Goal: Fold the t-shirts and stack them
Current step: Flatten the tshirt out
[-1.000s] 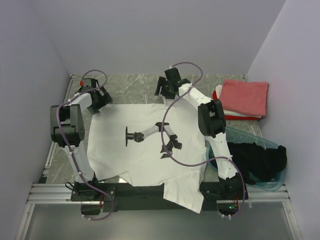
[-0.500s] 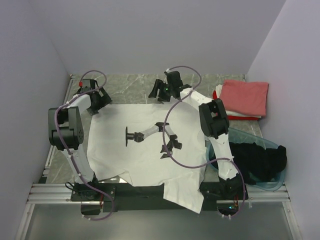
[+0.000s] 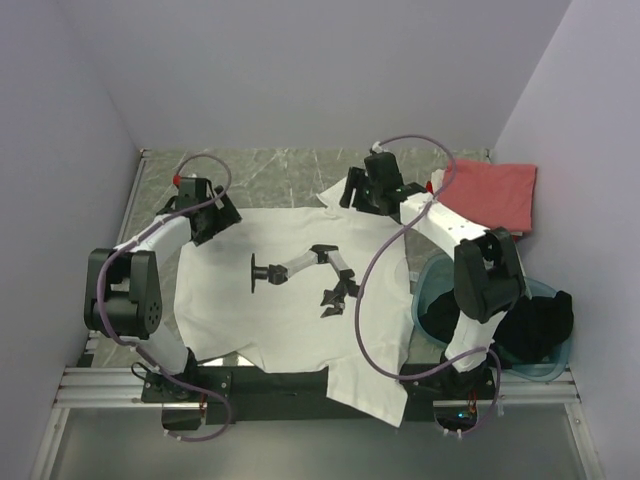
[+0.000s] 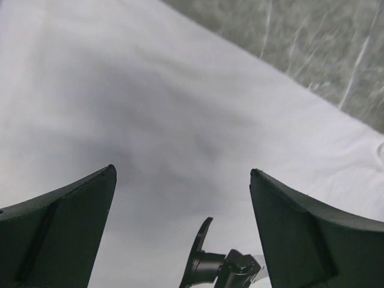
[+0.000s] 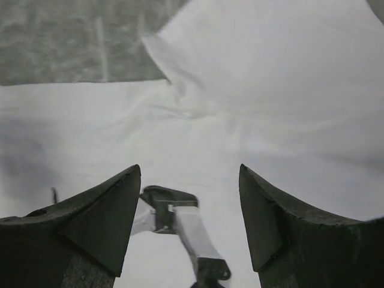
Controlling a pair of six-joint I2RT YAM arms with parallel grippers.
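**Q:** What takes up the most space?

**A:** A large white t-shirt [image 3: 230, 290] lies spread flat across the middle of the worktop [image 3: 270, 170]. It has a dark graphic [image 3: 300, 270] at its centre, and 1 corner droops over the near edge.

**Q:** Are there other shirts?

**A:** Yes. A black shirt [image 3: 535, 320] is bundled in a teal tub [image 3: 545, 365] on the right. A salmon-pink shirt [image 3: 495, 190] sits folded in the far right corner.

**Q:** And the 2 arms?

**A:** Both reach to the white shirt's far edge. The left end effector [image 4: 182, 174] hovers over its far-left corner. The right end effector [image 5: 189, 168] hovers near a rumpled flap on the far-right side. Each has its fingers spread apart and holds nothing.

**Q:** Which step is this?

**A:** It looks like the start of a fold. Each end effector likely needs to drop, pinch the far edge, then carry it toward the near side, with both arms moving evenly together.

**Q:** What are the surroundings?

**A:** The worktop is grey and marbled, with plain lilac walls [image 3: 300, 70] on 3 sides.
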